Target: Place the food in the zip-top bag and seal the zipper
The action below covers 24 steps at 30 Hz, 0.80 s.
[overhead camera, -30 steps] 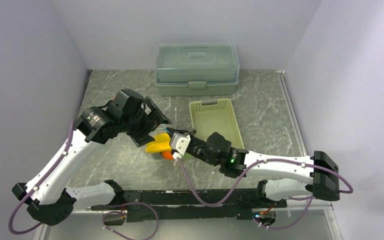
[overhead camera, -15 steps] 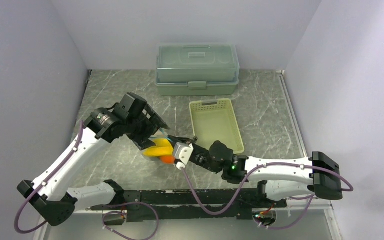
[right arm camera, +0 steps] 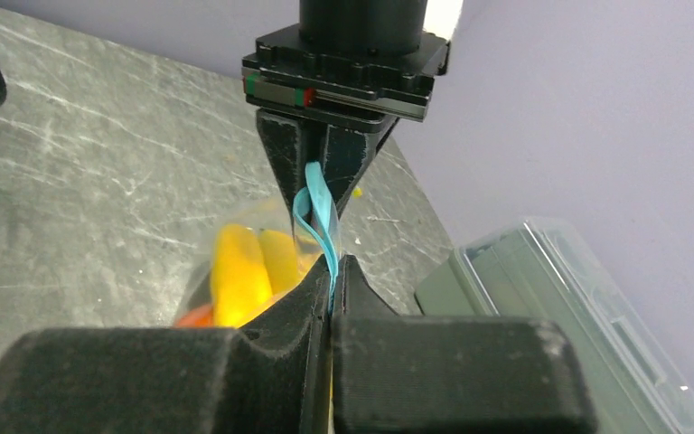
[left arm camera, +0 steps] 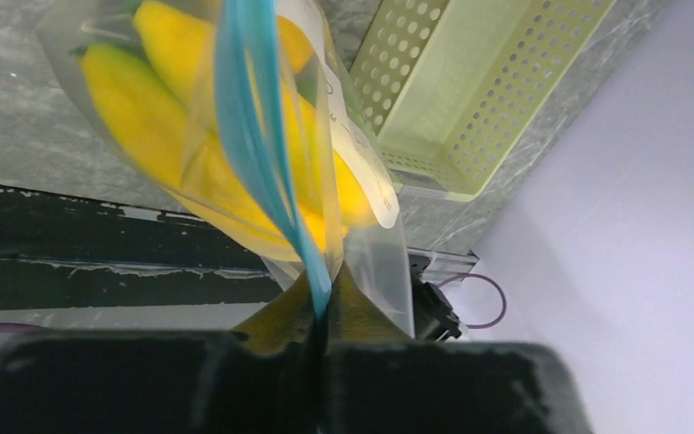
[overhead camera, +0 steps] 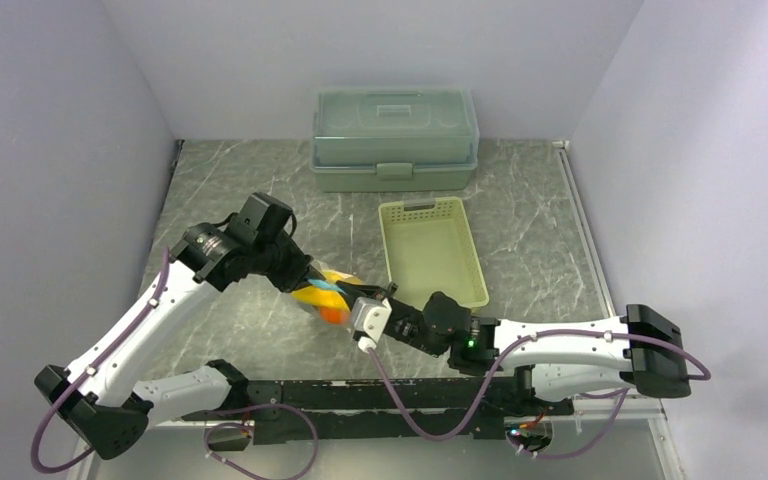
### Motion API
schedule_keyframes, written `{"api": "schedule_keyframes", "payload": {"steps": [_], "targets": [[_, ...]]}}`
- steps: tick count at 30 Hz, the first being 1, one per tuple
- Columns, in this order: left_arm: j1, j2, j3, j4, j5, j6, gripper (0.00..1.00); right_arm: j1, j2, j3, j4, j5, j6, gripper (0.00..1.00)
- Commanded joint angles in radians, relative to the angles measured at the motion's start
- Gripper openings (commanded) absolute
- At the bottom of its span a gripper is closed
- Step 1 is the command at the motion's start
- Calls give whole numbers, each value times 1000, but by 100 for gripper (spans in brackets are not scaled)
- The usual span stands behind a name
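The clear zip-top bag (overhead camera: 325, 296) hangs between my two grippers, just left of the table's middle. Inside it show yellow bananas (left arm camera: 145, 99) and an orange ball (right arm camera: 197, 315); other food is hidden. The teal zipper (left arm camera: 253, 136) runs from one gripper to the other, slightly slack and twisted. My left gripper (left arm camera: 323, 289) is shut on one end of the zipper. At the other end my right gripper (right arm camera: 332, 267) pinches the same strip (right arm camera: 319, 212). In the right wrist view the left gripper (right arm camera: 321, 172) faces mine, a short way off.
A pale green slotted basket (overhead camera: 432, 250) lies just right of the bag. A translucent green lidded box (overhead camera: 395, 135) stands against the back wall. The black rail (overhead camera: 360, 395) runs along the near edge under both arms.
My left gripper came down onto the bag's rim and went from wide open to shut on the zipper. The right arm and bag drifted slightly toward the near edge.
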Motion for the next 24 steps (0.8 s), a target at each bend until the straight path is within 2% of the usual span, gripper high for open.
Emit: {"api": "schedule_keyframes", "payload": {"steps": [1, 4, 9, 18, 24], "targets": [[7, -9, 3, 51, -13, 55, 0, 22, -53, -6, 45, 14, 28, 0], [8, 0, 3, 80, -9, 110, 0, 28, -79, -11, 0, -1, 56, 0], [7, -37, -4, 137, -43, 218, 0, 29, -140, -4, -109, -23, 115, 30], [7, -68, 5, 187, -55, 388, 0, 27, -234, 75, -386, -23, 115, 30], [9, -64, 45, 173, -58, 507, 0, 21, -334, 77, -491, -23, 115, 30]]}}
